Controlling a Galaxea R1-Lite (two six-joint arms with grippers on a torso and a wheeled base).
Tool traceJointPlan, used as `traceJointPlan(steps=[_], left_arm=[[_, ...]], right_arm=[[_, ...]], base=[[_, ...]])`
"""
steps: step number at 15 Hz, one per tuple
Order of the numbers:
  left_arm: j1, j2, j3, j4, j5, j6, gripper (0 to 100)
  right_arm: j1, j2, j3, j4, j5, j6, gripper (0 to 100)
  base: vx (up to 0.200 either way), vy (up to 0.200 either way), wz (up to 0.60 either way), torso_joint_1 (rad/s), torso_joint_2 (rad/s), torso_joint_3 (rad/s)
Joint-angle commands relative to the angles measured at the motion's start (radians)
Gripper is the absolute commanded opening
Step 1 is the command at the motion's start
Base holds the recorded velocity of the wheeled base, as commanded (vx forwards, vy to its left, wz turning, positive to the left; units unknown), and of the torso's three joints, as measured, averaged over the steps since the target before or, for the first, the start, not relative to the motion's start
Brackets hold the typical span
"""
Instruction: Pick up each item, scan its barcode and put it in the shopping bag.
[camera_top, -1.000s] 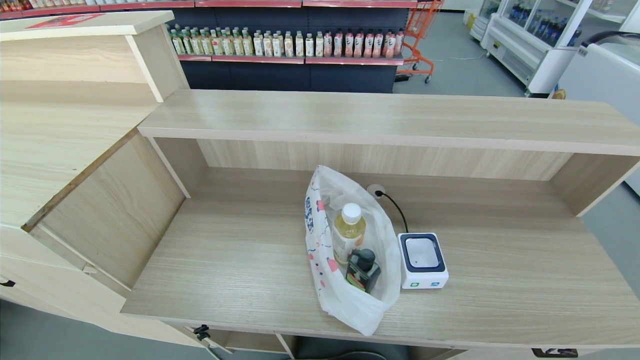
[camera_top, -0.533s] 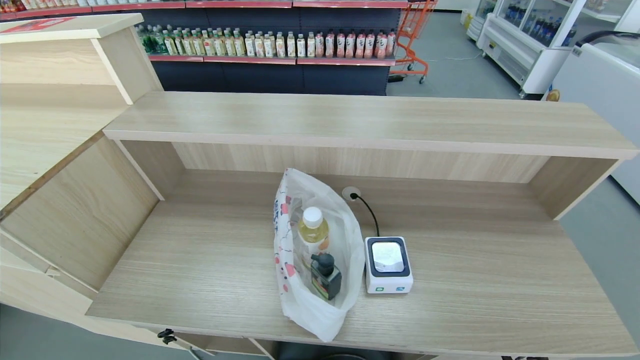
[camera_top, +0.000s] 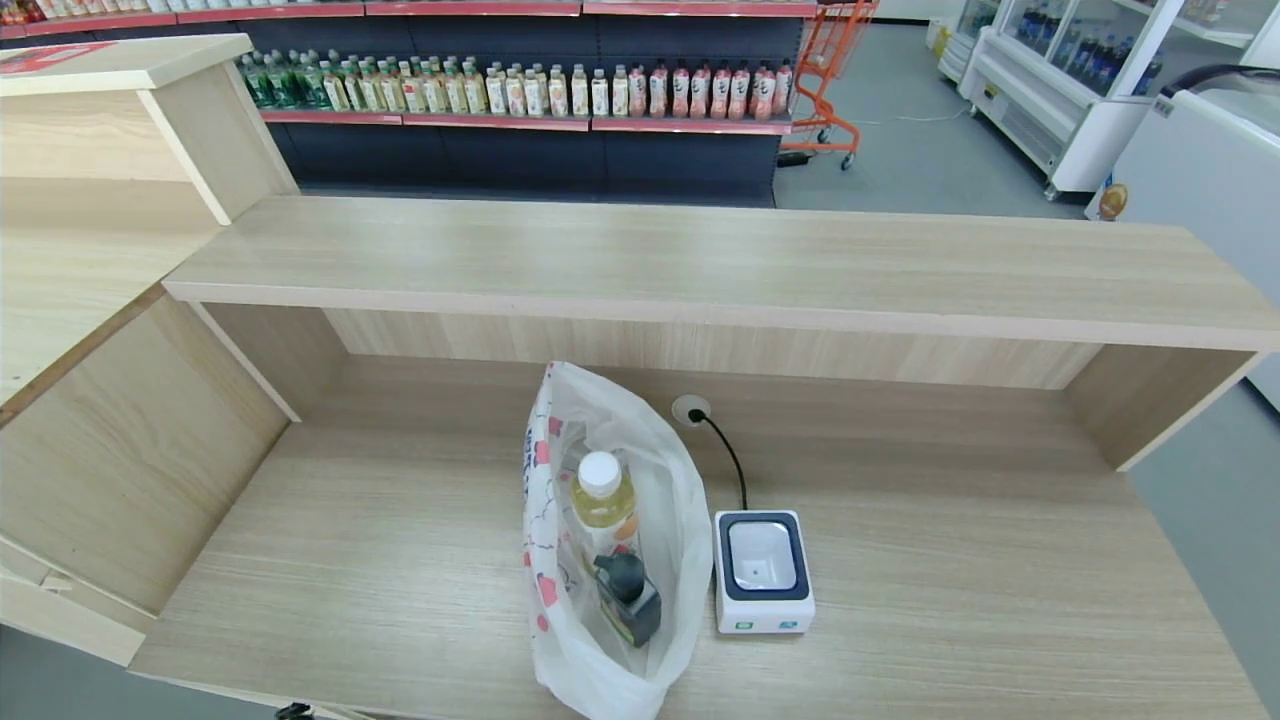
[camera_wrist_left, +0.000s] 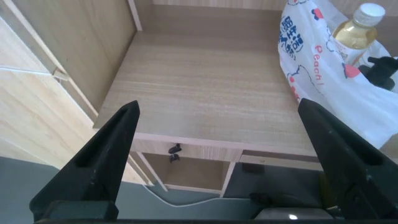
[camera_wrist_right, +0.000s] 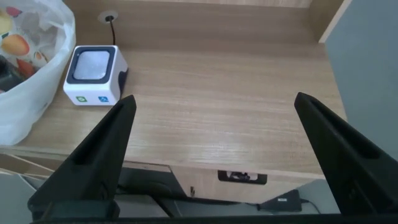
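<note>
A white shopping bag (camera_top: 548, 520) with red and blue print stands open on the wooden counter (camera_top: 1000, 570). Inside it are a yellow drink bottle (camera_top: 603, 500) with a white cap and a small dark bottle (camera_top: 627, 600). A white barcode scanner (camera_top: 762, 570) sits just right of the bag. My left gripper (camera_wrist_left: 217, 162) is open, high in front of the counter's front edge, with the bag (camera_wrist_left: 311, 68) off to one side. My right gripper (camera_wrist_right: 214, 155) is open too, before the counter edge, with the scanner (camera_wrist_right: 93, 74) beyond it. Both hold nothing.
A black cable (camera_top: 728, 455) runs from the scanner to a hole (camera_top: 691, 408) in the counter top. A raised shelf (camera_top: 700, 260) spans the back, and a wooden side panel (camera_top: 120, 450) closes the left. Drink shelves (camera_top: 520, 90) stand behind.
The whole head view has shifted, so the camera moved. The bag, the bottles and the scanner keep their places relative to each other.
</note>
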Motion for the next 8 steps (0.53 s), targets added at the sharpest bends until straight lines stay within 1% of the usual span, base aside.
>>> traceJointPlan(steps=[1, 2, 3, 8], left_arm=[[0.001, -0.002, 0.002, 0.000, 0.000, -0.001, 100], [0.001, -0.002, 0.000, 0.000, 0.000, -0.001, 100], [0.001, -0.002, 0.000, 0.000, 0.000, -0.001, 100], [0.001, -0.002, 0.000, 0.000, 0.000, -0.001, 100]], right_arm=[[0.001, 0.003, 0.000, 0.000, 0.002, 0.001, 100], [0.001, 0.003, 0.000, 0.000, 0.002, 0.000, 100], [0.001, 0.003, 0.000, 0.000, 0.002, 0.001, 0], [0.001, 0.003, 0.000, 0.000, 0.002, 0.001, 0]], base=[[0.000, 0.000, 0.00, 0.000, 0.00, 0.000], [0.000, 0.000, 0.00, 0.000, 0.00, 0.000], [0.000, 0.000, 0.00, 0.000, 0.00, 0.000], [0.000, 0.000, 0.00, 0.000, 0.00, 0.000]])
